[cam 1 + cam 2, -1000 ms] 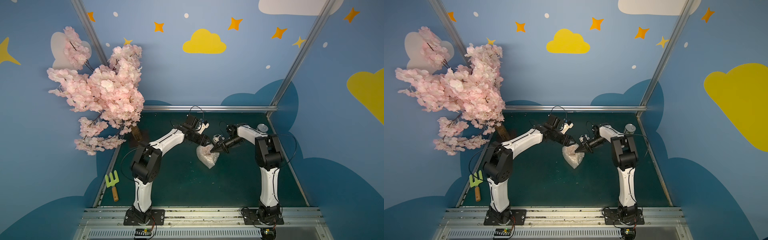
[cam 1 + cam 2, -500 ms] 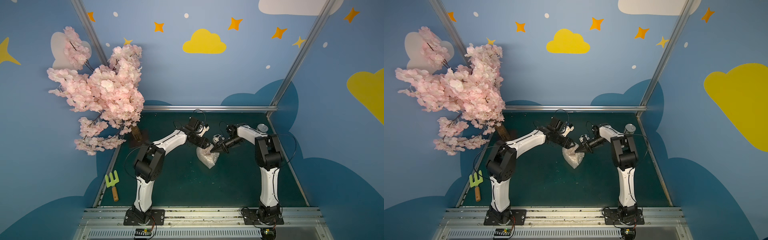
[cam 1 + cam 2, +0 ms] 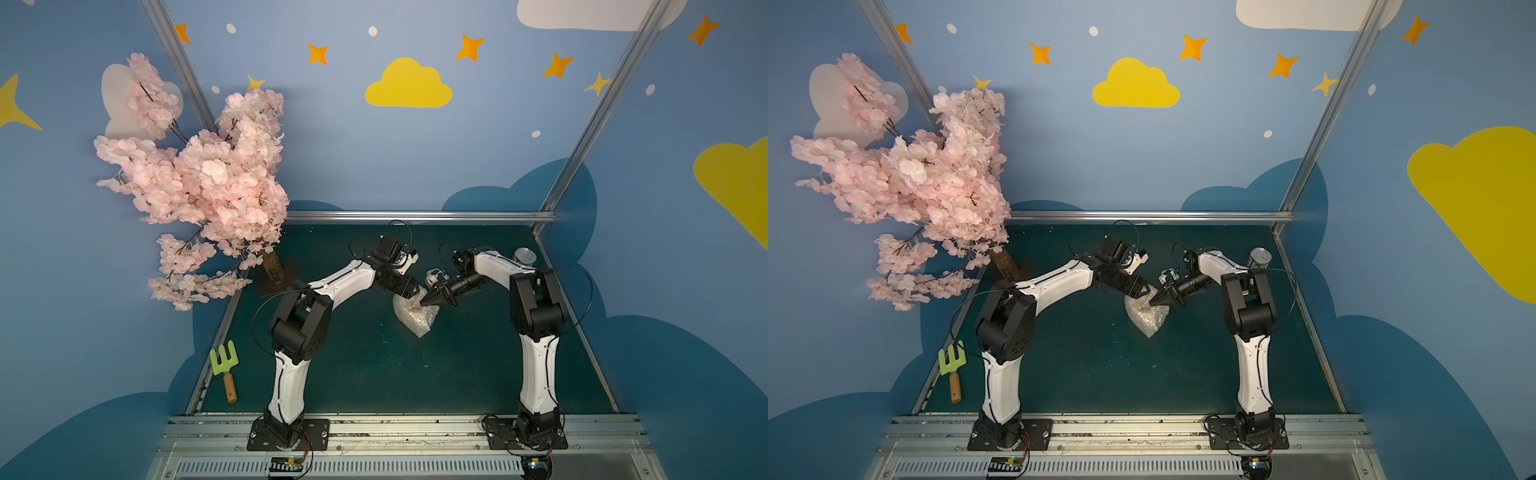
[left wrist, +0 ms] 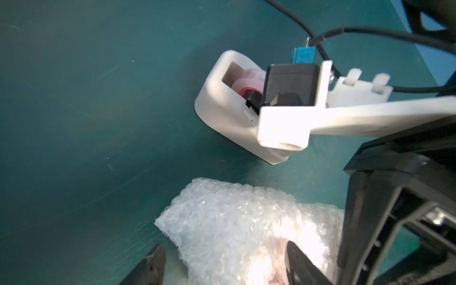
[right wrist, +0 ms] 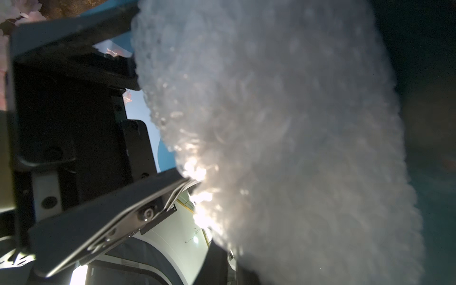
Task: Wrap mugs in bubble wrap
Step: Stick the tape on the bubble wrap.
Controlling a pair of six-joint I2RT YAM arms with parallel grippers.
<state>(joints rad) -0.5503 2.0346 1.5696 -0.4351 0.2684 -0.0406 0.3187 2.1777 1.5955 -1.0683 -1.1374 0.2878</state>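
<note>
Both top views are sharp and evenly lit, with bright walls (image 3: 415, 166) and a darker table (image 3: 374, 374). The tree (image 3: 199, 183) casts a soft shadow on the wall at upper left. The posts (image 3: 178, 62) splay toward the upper corners. The left wrist view overexposes parts of the wrap (image 4: 234, 222) and the white camera bracket. The right wrist view is dim, and the wrap there is blurred, with one glare patch.
</note>
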